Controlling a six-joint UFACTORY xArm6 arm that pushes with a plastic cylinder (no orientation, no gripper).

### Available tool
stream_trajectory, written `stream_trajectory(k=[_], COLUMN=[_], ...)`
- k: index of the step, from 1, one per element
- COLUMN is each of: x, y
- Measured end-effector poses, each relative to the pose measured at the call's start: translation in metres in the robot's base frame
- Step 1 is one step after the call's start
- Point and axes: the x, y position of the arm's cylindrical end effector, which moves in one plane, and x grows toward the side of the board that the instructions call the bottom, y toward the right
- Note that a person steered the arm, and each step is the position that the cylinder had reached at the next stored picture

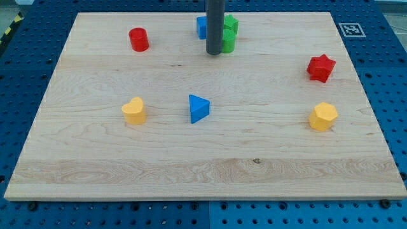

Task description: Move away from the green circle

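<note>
My dark rod comes down from the view's top centre; my tip (pixel 214 53) rests on the board. A green circle block (pixel 228 41) stands just right of the tip, touching or nearly touching the rod. A second green block (pixel 231 24) sits right behind it, partly hidden by the rod. A blue block (pixel 201 27) shows just left of the rod, also partly hidden.
A red cylinder (pixel 138 39) stands at upper left. A red star (pixel 321 68) is at the right, a yellow hexagon (pixel 323 117) below it. A yellow heart (pixel 134 110) and a blue triangle (pixel 198 109) lie mid-board. The wooden board (pixel 203 172) sits on a blue perforated table.
</note>
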Motion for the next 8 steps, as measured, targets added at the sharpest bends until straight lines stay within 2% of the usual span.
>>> stream_trajectory(k=[3,5,8], x=[0.0,0.046,0.05], y=[0.022,0.036,0.052])
